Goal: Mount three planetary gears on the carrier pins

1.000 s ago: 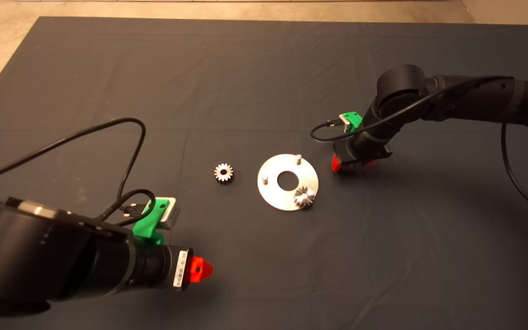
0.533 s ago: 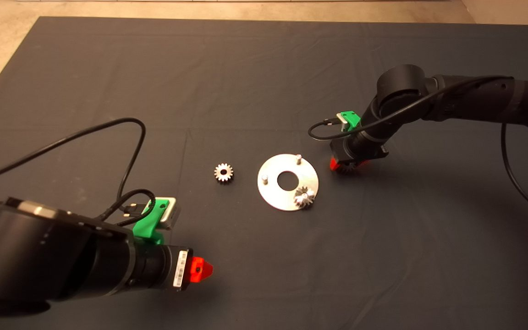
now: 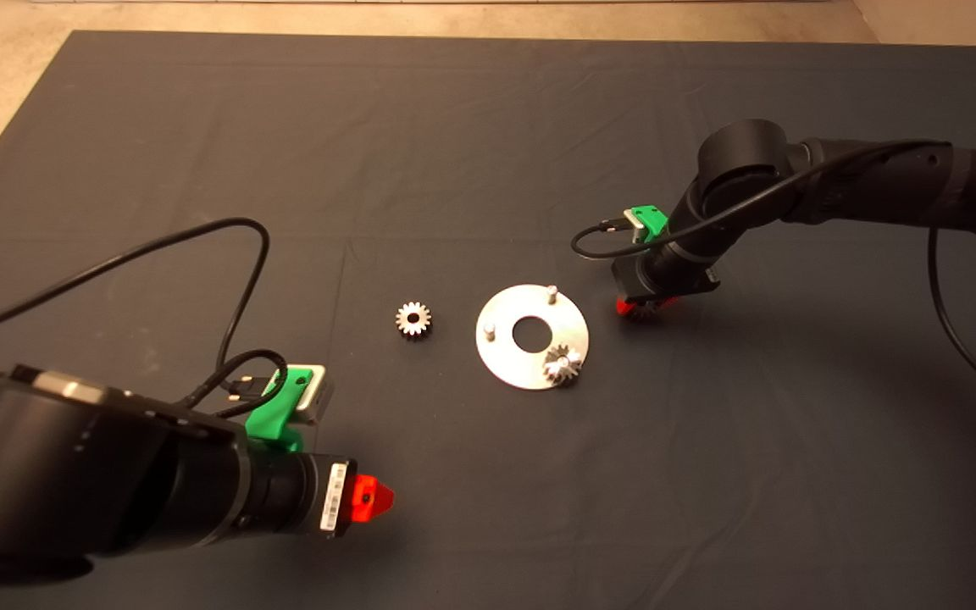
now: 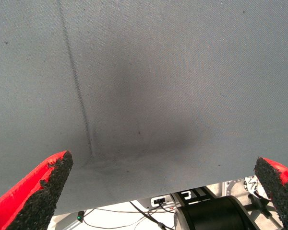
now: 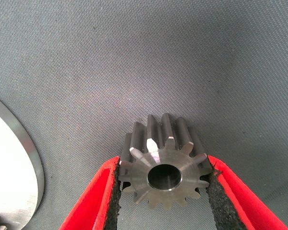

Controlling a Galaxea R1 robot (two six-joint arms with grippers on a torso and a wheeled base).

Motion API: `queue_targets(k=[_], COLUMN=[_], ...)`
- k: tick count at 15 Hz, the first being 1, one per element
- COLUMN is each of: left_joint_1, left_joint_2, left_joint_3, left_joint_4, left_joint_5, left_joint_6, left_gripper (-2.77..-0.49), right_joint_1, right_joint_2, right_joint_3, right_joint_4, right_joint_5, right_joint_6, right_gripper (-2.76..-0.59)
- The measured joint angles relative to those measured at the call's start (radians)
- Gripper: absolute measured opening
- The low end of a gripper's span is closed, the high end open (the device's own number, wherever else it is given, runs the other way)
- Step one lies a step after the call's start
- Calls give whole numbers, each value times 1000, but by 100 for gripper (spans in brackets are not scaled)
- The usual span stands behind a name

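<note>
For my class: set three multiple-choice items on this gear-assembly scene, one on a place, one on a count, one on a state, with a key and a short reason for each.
1. Where does the loose gear lie?
A. on the mat, on the disc's left-arm side
B. on the disc
C. in the left gripper

2. How many carrier pins on the disc stand bare?
A. none
B. two
C. three

3. What is the right gripper doing?
A. standing open over the mat
B. shut on a gear
C. pressing on the disc

Key: 1 A, it rests on the mat apart from the disc. 2 B, one pin and another pin are bare, and the third carries the mounted gear. 3 B, the held gear touches both pads beside the disc.
</note>
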Motion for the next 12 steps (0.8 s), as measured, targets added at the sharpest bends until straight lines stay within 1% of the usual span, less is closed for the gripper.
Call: queue_targets(k=[12], left_joint_1=[0], left_joint_2=[0], left_joint_3=[0], left_joint_4=[0], left_joint_5=[0], left_joint_6=[0], left_gripper=[-50], right_joint_1=[0], right_joint_2=[0], right_joint_3=[0], right_joint_4=[1], right_joint_5=[0], right_joint_6=[0], right_gripper=[-233])
